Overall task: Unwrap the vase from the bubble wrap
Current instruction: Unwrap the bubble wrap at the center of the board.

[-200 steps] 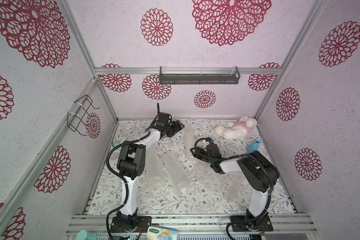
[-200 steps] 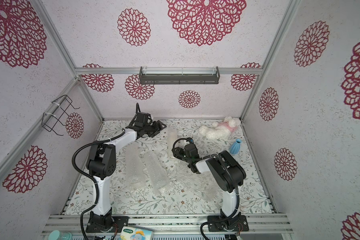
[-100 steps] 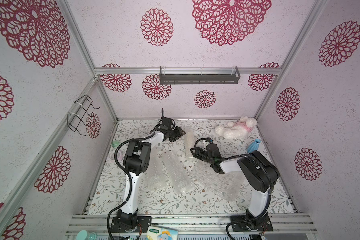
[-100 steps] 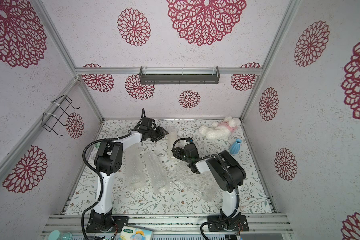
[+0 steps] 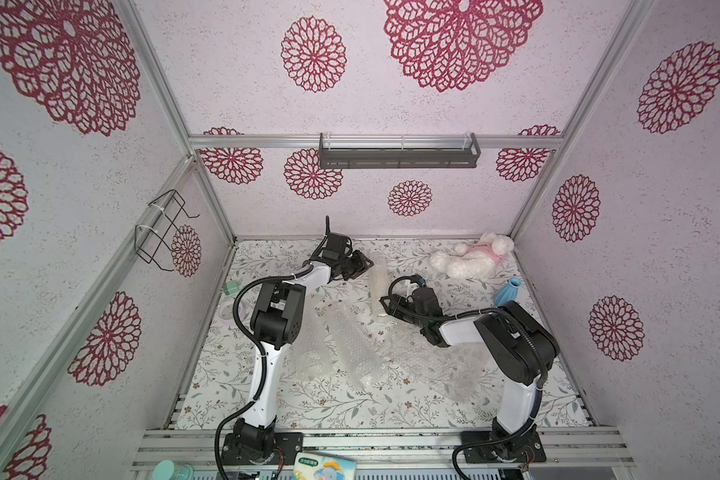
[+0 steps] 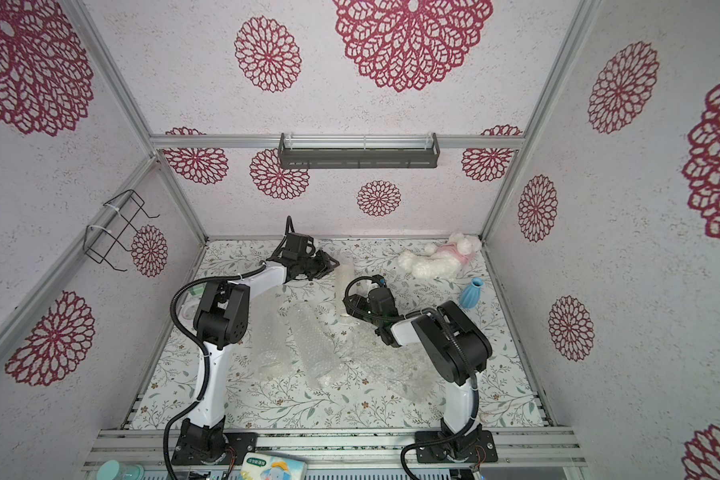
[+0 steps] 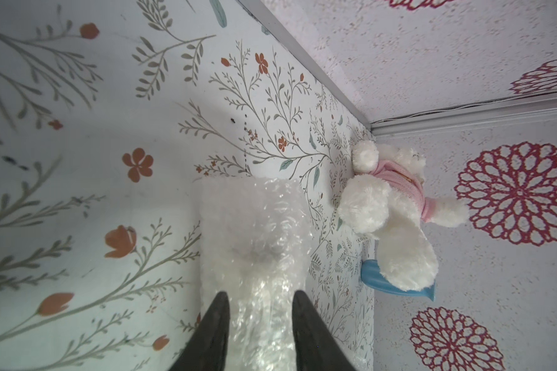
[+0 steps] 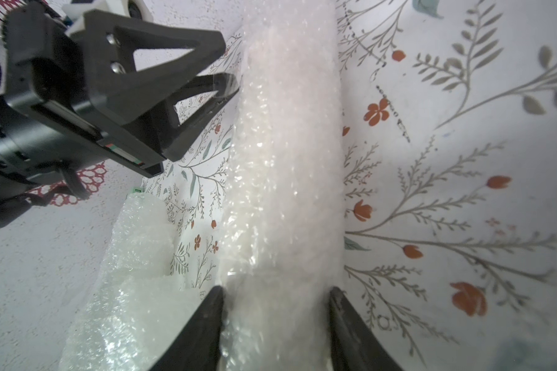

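The roll (image 5: 378, 291) of bubble wrap lies on the flowered counter (image 5: 308, 399), towards the back and about midway across, its length running from front to back between the two arms. What it holds cannot be made out through the wrap.

The right gripper (image 5: 386, 308) has the roll's near end. In the right wrist view its jaws sit against either side of the roll (image 8: 287, 160), clamped on it (image 8: 275, 298).

The left gripper (image 5: 366, 264) reaches in from the left to the roll's far end. In the left wrist view its jaws stand partly apart (image 7: 261, 298) with the roll (image 7: 254, 225) filling the gap. In the right wrist view their tips (image 8: 230, 64) meet the roll's edge. Whether they press it yet I cannot tell.

Loose wrap (image 5: 350, 345) lies crumpled on the counter in front of the roll, spreading under the right arm.

A blue vase (image 5: 508, 293) stands upright and bare near the right wall, with a white plush (image 5: 470, 259) in pink lying just behind it
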Controlling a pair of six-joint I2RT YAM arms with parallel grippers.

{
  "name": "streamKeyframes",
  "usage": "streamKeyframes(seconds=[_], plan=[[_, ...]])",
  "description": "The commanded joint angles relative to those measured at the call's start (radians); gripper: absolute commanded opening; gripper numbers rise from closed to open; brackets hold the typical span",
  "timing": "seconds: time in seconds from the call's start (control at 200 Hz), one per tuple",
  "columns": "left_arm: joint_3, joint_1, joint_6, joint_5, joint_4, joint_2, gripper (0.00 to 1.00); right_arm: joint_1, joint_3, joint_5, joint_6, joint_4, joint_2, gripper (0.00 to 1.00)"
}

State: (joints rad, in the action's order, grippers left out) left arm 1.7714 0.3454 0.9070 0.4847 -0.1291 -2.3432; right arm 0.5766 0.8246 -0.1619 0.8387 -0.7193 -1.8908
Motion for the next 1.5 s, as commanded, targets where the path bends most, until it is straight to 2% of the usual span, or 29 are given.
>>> streamKeyframes(seconds=[0.0,0.265,0.911,1.396,1.491], plan=[[0.01,0.005,-0.002,-0.008,0.005,-0.007,0.35,0.008,0.023,-0.012,-0.029,0.006,0.032,0.51],[0.024,0.01,0.013,0.0,0.022,-0.008,0.0,0.009,0.023,-0.003,-0.044,0.021,0.038,0.51],[0.059,0.04,-0.004,0.005,0.001,0.083,0.0,0.038,0.05,0.067,-0.117,0.118,0.045,0.51],[0.172,0.081,0.009,0.025,-0.022,-0.01,0.0,0.043,0.045,0.066,-0.122,0.114,0.048,0.51],[0.215,0.089,0.003,0.033,-0.049,-0.039,0.02,0.043,0.038,0.068,-0.124,0.109,0.054,0.5]])
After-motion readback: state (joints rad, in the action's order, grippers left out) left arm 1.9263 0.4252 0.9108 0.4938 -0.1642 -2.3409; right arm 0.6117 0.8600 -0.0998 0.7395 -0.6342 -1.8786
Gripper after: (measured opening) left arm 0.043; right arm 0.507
